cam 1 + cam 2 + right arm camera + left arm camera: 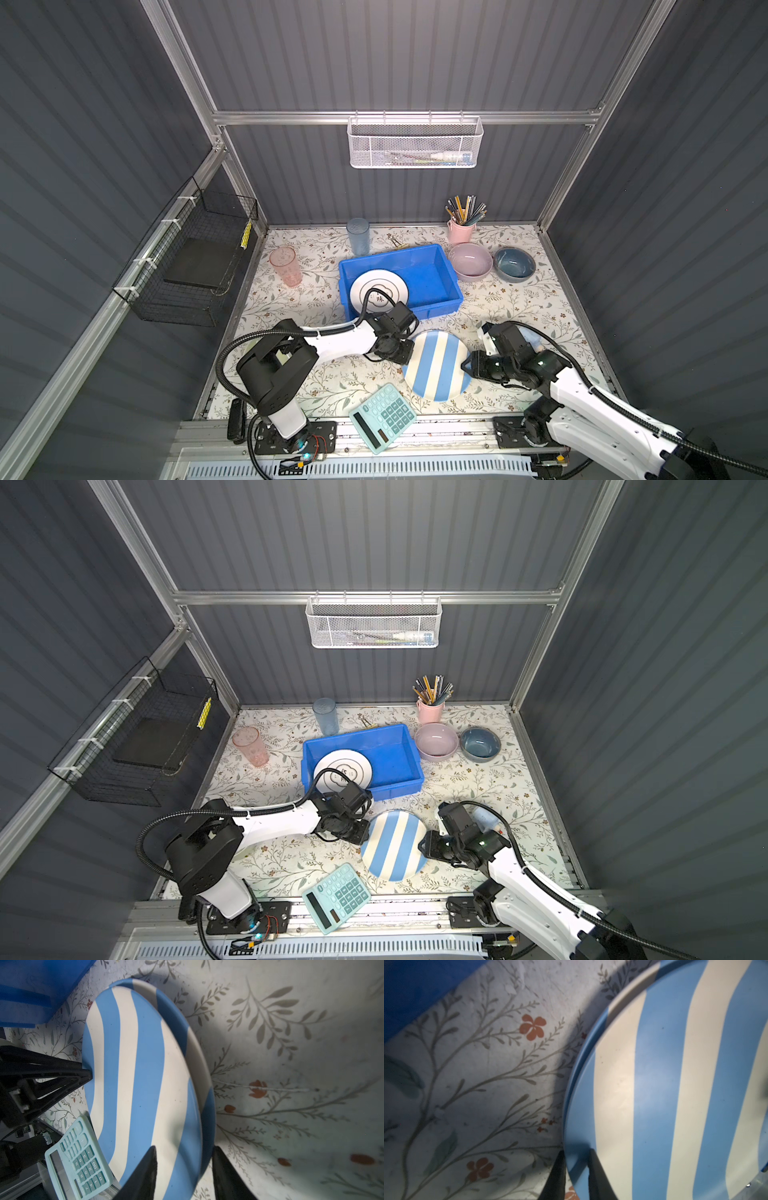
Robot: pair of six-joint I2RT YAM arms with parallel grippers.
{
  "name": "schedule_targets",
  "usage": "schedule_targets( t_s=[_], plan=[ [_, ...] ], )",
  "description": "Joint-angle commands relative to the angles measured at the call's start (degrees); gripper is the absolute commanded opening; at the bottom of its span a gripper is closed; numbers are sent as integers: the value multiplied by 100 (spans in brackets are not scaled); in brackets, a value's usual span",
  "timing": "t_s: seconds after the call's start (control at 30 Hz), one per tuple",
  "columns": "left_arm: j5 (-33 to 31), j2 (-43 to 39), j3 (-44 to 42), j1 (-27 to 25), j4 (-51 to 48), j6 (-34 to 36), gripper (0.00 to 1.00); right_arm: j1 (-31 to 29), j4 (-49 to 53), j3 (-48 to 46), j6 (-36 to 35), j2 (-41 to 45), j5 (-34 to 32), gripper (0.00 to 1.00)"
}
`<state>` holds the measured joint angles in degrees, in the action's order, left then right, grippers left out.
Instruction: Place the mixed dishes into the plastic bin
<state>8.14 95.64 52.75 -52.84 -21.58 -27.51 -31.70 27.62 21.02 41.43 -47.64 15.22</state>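
**A:** Where is the round blue-and-white striped plate [436, 365]?

**B:** Over the floral tablecloth [519, 316], at five o'clock from the shallow bright-blue plastic bin [428, 278] and outside it. A mint-green calculator [384, 415] lies just beside its seven o'clock edge.

**A:** And the left gripper [576, 1152]?

**B:** At the plate's ten o'clock edge. Its black fingers stand nearly together, and the rim is pinched between them.

**A:** The right gripper [185, 1148]?

**B:** At the three o'clock edge, with the jaws about half apart astride the rim. One finger is over the striped face and one is outside it. I cannot tell whether they press it.

**A:** Anything in the bin?

**B:** A round white plate with dark rings [359, 291], in its seven o'clock corner. A pink bowl [470, 261] and a dark-blue bowl [514, 263] stand at the bin's two o'clock. A translucent blue tumbler [358, 236] stands at eleven and a translucent pink tumbler [286, 266] at nine.
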Motion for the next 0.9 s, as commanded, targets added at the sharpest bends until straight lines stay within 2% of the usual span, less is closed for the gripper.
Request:
schedule_targets(
  t_s=[0.0,0.47,0.87],
  plan=[
    [90,234,104,-43,6,-44,20,14,-115,102,-122,-42,100,44],
    [34,228,95,-49,-30,-110,19,41,548,372,-241,-3,-401,46],
    [47,240,69,-42,-4,-115,19,82,306,156,-165,-122,-326,44]
  ],
)
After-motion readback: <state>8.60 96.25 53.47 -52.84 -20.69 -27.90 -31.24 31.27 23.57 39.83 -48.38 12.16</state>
